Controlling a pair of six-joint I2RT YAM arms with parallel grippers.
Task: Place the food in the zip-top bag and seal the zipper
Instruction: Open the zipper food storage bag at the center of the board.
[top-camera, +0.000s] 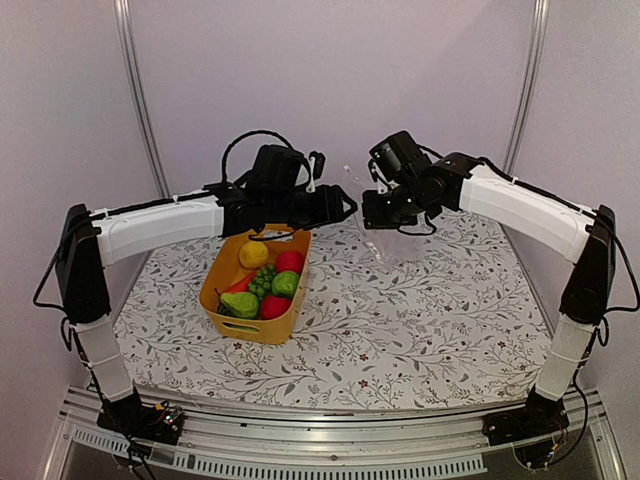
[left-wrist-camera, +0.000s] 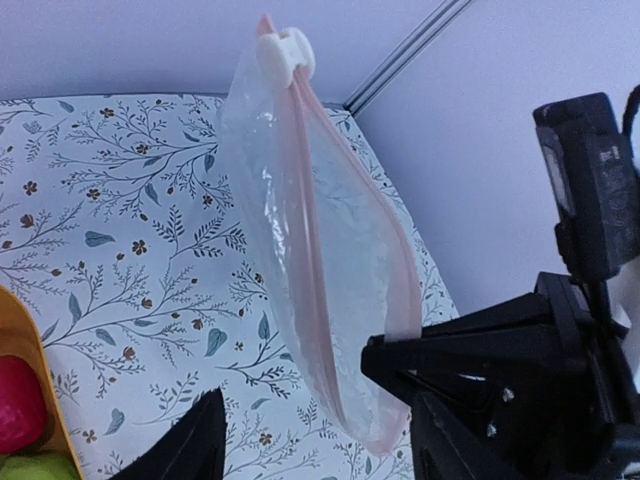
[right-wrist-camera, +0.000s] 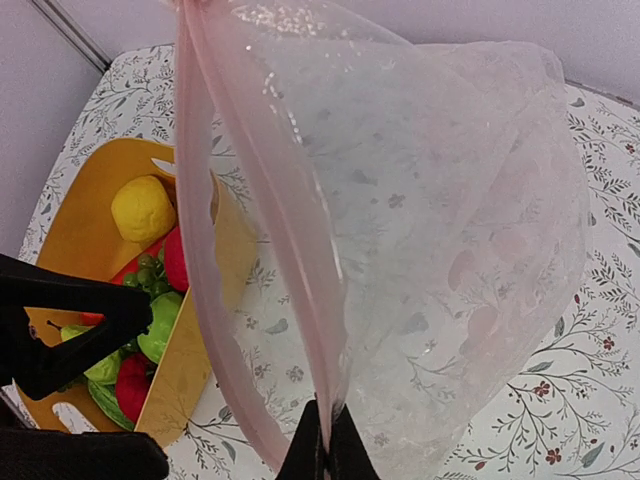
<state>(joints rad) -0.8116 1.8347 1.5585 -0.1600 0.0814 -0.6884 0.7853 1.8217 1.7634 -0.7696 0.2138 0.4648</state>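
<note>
The zip-top bag (top-camera: 392, 240) hangs in the air right of the basket, clear and crinkly. Its mouth gapes in the left wrist view (left-wrist-camera: 345, 260). The zipper (left-wrist-camera: 300, 200) is a pinkish strip with a white slider (left-wrist-camera: 285, 55) at its far end. My right gripper (right-wrist-camera: 328, 445) is shut on one zipper lip (right-wrist-camera: 290, 230). My left gripper (left-wrist-camera: 330, 455) is open and empty, just in front of the bag's near end. The food (top-camera: 265, 282) lies in the yellow basket (top-camera: 218, 280): a yellow piece (right-wrist-camera: 143, 208), red and green pieces, and grapes.
The basket stands left of centre on the floral tablecloth (top-camera: 420, 330). Both grippers (top-camera: 357, 208) meet above the table's back middle. A metal corner post (left-wrist-camera: 400, 55) and the wall stand behind the bag.
</note>
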